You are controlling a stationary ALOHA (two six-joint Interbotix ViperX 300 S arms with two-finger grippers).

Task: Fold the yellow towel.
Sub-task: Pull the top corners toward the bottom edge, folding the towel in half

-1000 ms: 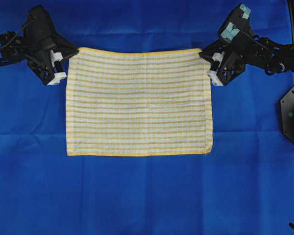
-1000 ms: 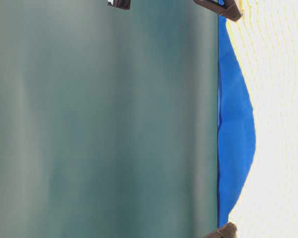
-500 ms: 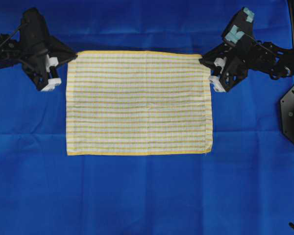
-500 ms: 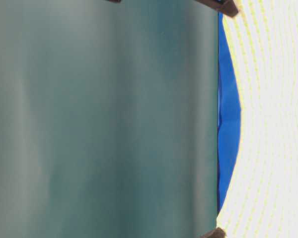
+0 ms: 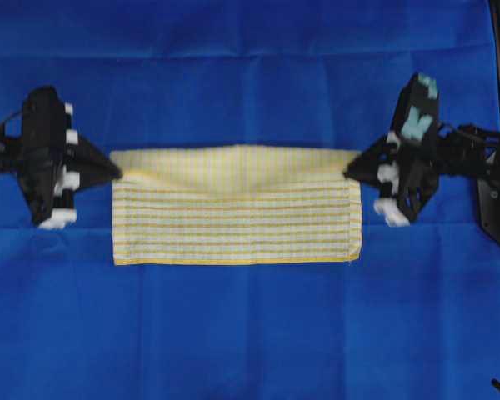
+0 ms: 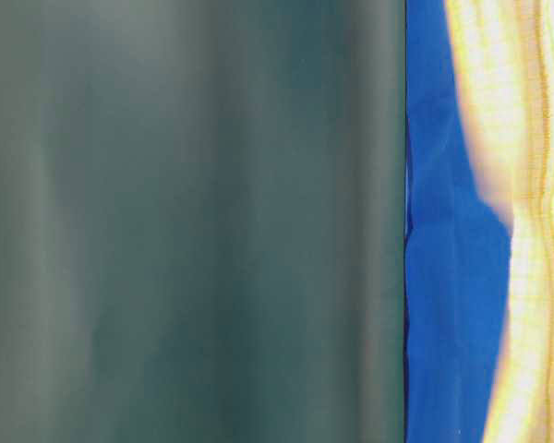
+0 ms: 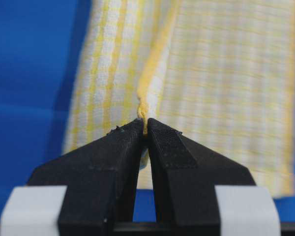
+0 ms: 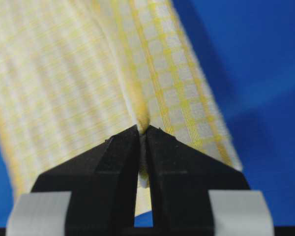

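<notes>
Two arms: reaching inward from opposite sides of the overhead view, level with each other, each pinching one far corner of the cloth.
Left gripper [image 5: 112,171]: pointing toward the middle, its black fingers [image 7: 113,162] pressing together on the yellow hem at the towel's left corner.
Right gripper [image 5: 352,172]: mirroring it from the other side, fingertips [image 8: 174,157] clamping the hem at the right corner.
Yellow towel [image 5: 237,217]: lying mid-table on the blue cloth [image 5: 250,333], its far edge lifting and doubling over toward the near edge, sagging between the two grips; the near half is lying flat with its hem straight.
Table-level view: showing a blurred, raised band of towel [image 6: 526,221] against blue; no grippers are appearing there.
Wrist views: each showing fabric hanging in two layers beyond the closed tips.
</notes>
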